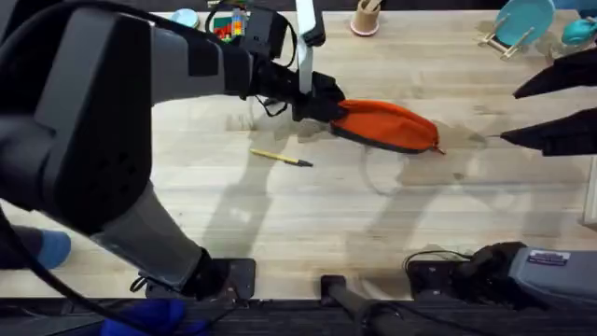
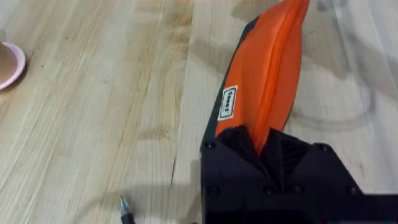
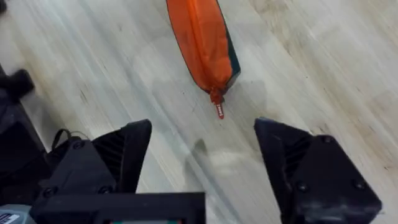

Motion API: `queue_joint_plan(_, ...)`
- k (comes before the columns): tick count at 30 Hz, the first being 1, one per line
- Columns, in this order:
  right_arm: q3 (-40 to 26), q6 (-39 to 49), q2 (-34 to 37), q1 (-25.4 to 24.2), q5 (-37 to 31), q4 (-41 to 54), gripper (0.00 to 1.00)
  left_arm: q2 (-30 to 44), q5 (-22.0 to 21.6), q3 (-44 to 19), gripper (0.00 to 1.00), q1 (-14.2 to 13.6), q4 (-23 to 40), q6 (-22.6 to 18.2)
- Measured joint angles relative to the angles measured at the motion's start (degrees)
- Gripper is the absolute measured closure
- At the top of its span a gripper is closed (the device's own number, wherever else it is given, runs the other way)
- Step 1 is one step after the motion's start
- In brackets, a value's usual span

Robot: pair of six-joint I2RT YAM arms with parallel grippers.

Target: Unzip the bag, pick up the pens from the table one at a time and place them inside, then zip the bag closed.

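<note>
The bag point(image 1: 387, 125) is seen lying on the table point(image 1: 308, 215) a little past centre, long axis running left to right, orange side up with the dark underside showing along its near edge. Its left end is clamped between the black fingers of the left gripper point(image 1: 322, 105); in the left wrist view the orange fabric point(image 2: 270, 74) is pinched in the closed jaws and a small white label point(image 2: 227, 102) is visible on the bag's side. The bag's right end tapers to a small red zipper pull point(image 1: 439, 149), which rests on the wood.

The right gripper point(image 3: 202, 158) is held above the table to the right of the bag, fingers spread wide with nothing between them. In the right wrist view the zipper pull point(image 3: 218, 109) is seen just ahead of the gap between the fingers, apart from both, and the bag point(image 3: 202, 37) extends away from it.

A yellow pen point(image 1: 280, 158) with a dark tip is seen lying on the table in front of the bag's left end, near it but not touching. A pen tip point(image 2: 125, 210) is also caught in the left wrist view beside the gripper body. A tan cup point(image 1: 366, 16) stands at the table's far edge, well apart from the bag.
</note>
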State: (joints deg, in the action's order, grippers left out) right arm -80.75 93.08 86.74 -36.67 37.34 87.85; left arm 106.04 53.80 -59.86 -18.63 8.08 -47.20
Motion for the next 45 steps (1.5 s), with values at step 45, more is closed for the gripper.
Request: queue_joint_plan(45, 1.79, 0.0, 16.16, 0.12, 1.49, -4.35, 0.006, 0.0, -0.06, 0.0, 0.958, 0.0, 0.0, 0.02)
